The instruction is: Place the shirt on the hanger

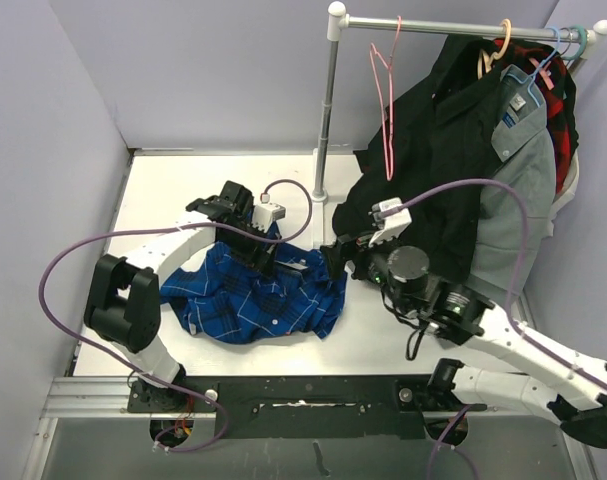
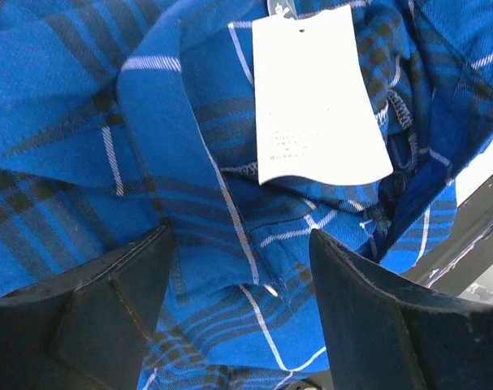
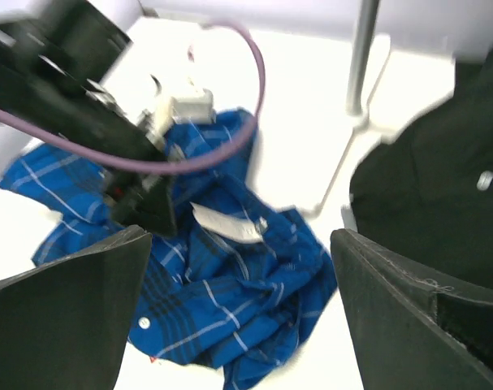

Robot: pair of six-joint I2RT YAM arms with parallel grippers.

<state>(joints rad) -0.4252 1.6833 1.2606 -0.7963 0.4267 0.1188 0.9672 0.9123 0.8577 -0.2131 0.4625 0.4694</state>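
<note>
Left hand (image 2: 242, 236) was part open, straddling a fold of the blue plaid shirt (image 1: 248, 300) on the desk (image 1: 173, 180); right hand (image 3: 240, 236) was wide open w/ nothing in it.

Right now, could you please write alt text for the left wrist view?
The royal-blue plaid shirt fills the frame, crumpled, with a white label lying on it at upper centre. At the bottom, the left end effector has its two dark fingers spread, a fold of cloth between them.
</note>
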